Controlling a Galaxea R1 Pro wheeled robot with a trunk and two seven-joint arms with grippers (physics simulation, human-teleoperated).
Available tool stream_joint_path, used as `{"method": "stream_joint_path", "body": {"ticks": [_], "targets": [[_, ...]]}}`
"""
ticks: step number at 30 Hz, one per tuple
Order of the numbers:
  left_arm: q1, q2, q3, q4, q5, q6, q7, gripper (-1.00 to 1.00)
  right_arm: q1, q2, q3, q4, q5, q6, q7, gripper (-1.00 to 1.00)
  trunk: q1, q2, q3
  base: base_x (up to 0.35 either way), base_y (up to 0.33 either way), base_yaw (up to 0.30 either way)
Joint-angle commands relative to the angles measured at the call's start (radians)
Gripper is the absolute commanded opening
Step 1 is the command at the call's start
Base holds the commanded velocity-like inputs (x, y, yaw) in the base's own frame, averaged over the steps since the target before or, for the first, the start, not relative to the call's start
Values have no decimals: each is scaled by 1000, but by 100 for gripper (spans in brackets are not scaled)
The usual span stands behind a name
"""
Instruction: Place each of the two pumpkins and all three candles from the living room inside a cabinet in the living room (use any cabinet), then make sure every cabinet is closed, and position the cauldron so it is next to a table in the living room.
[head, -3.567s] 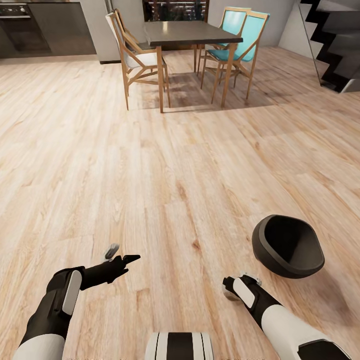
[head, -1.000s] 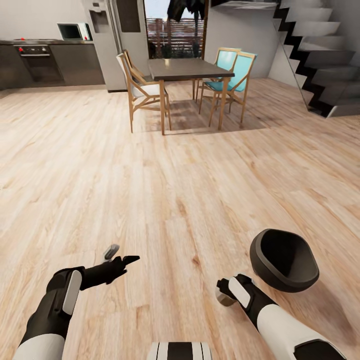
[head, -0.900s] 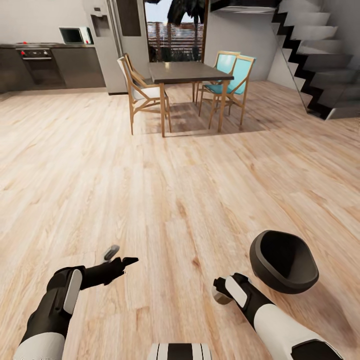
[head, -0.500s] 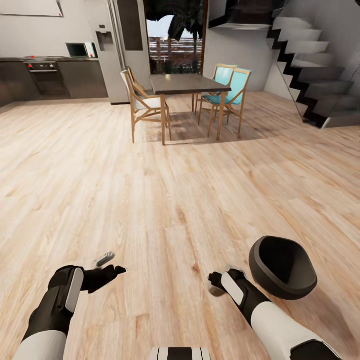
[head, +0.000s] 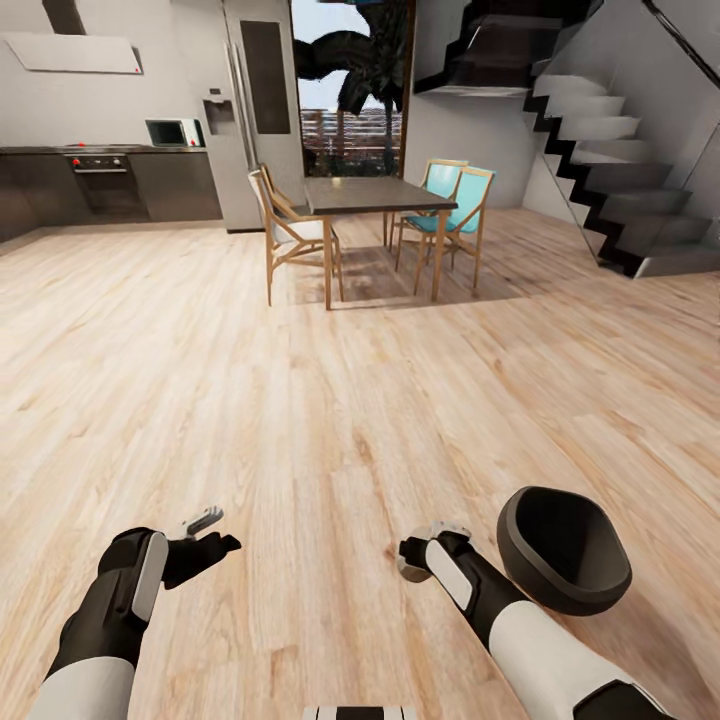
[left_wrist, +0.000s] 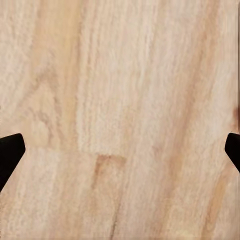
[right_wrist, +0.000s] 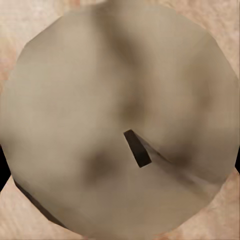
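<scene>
A robot stands on open wood floor (head: 330, 400) with its right gripper (head: 418, 552) closed around 1 beige candle (right_wrist: 120, 120), while its left gripper (head: 205, 530) hangs spread wide and empty above bare boards. The black cauldron (head: 565, 548) sits on the floor at about 4 o'clock, just beside the right forearm, with a dining table (head: 375, 195) far off at 12 o'clock. On this showing the job looks far from finished: 1 candle is in transit, and the cauldron is not yet beside any coffee table.

Matt black cauldron (head: 565, 548), wooden floor (head: 330, 400)
</scene>
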Motion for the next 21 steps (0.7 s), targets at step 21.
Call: {"method": "stream_joint_path", "body": {"ticks": [21], "targets": [[-12,2,-48,1,-7,2,37,100,-1,68,1,0,3,72,-4,-100,-9,5,81,-94,0,84]]}}
